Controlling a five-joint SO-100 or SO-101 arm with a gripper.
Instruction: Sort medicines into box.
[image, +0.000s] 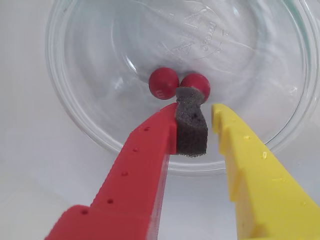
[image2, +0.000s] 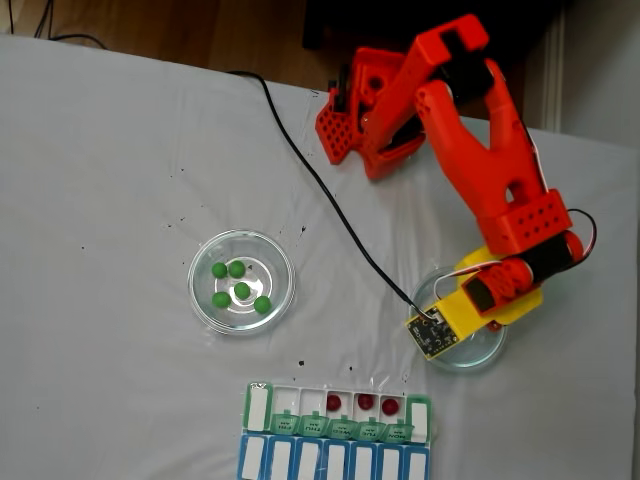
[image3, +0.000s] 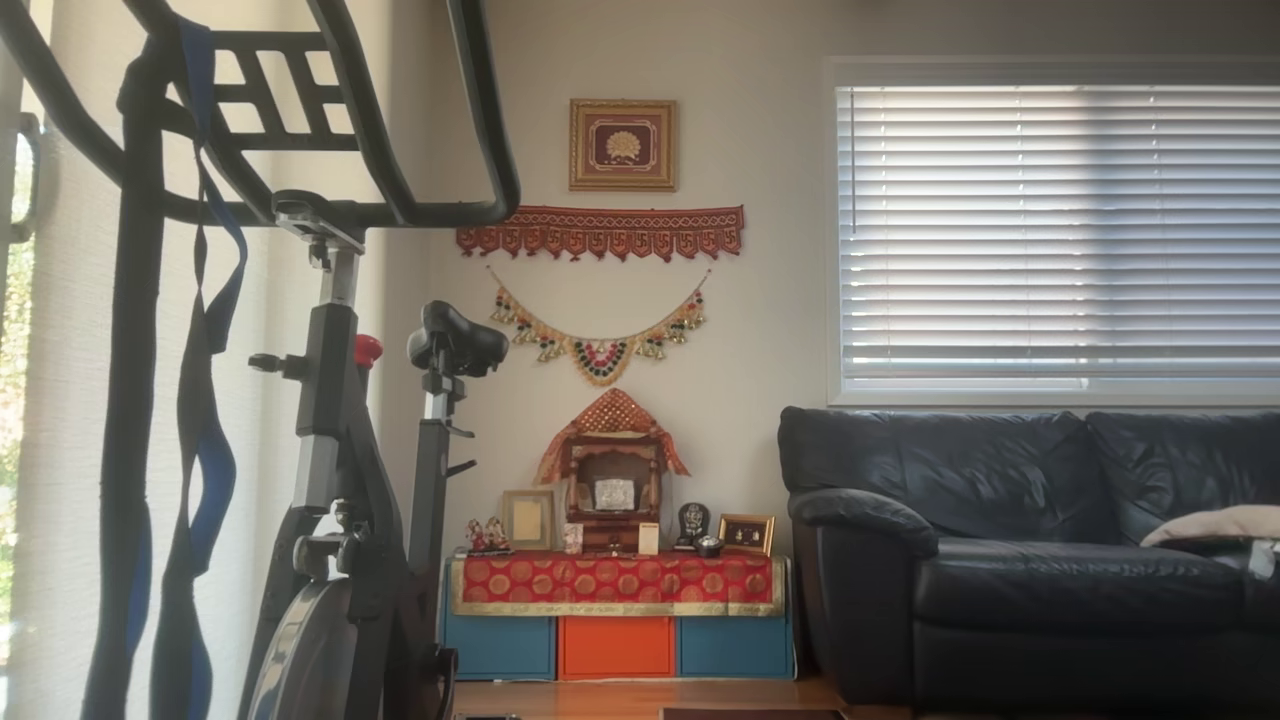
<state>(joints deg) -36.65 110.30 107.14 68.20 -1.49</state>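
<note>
Red-and-yellow two-finger gripper (image: 200, 112): parted, empty, foam pad nudging a ball.
Glossy dark-red round balls (image: 163, 83): mid clear glass dish (image: 100, 135); light, slippery; pinch across middle.

You have five green balls (image2: 236, 269) in one glass dish (image2: 205, 295), two red balls (image: 163, 83) in a second glass dish (image: 90, 125), and three red balls (image2: 365, 402) sitting in the pill organizer (image2: 255, 408): ten balls, two dishes, one organizer.
</note>
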